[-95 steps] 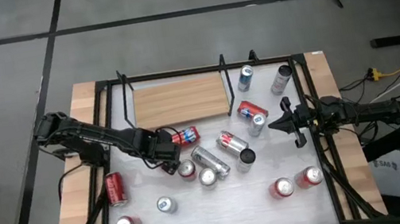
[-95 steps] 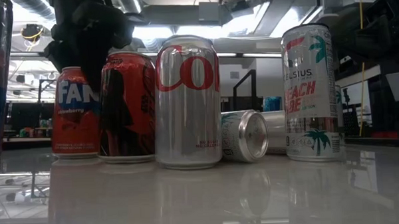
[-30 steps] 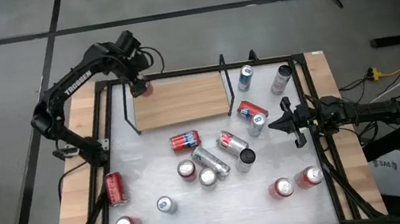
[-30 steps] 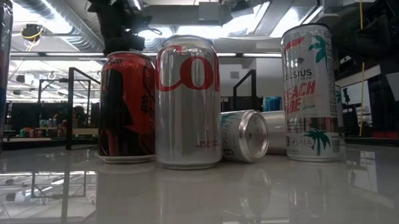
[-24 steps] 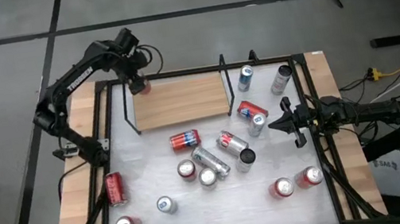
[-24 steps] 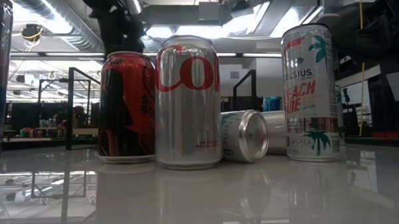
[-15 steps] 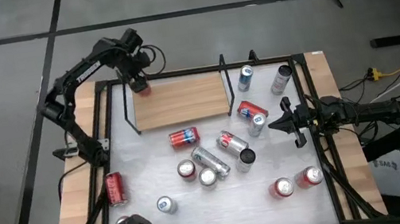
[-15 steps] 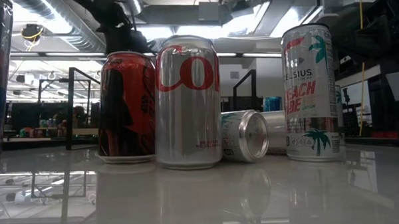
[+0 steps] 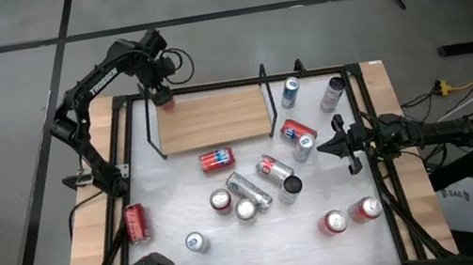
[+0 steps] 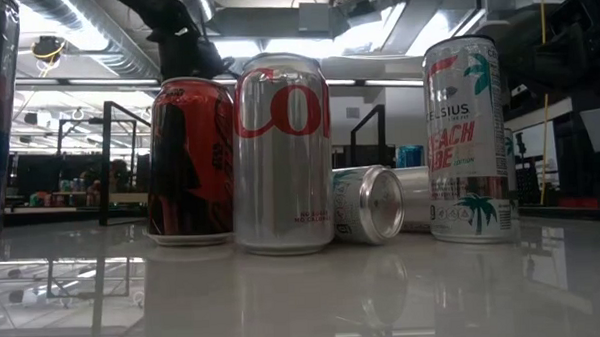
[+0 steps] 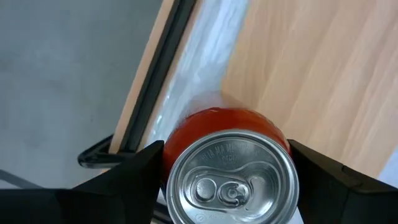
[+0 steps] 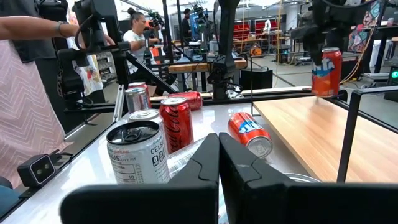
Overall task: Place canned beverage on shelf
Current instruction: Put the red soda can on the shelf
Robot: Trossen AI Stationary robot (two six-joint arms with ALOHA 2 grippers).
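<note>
jaws of left gripper (image 11: 227, 171) flank red can (image 11: 229, 165) over shelf (image 11: 311, 68)

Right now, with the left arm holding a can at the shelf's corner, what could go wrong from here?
The orange can sits between the left gripper fingers right at the far corner of the shelf, close to the black rail. Released here, it might land partly off the board or catch the rail and tip. In the right wrist view it looks to be above the wood, so an early release could drop it.
</note>
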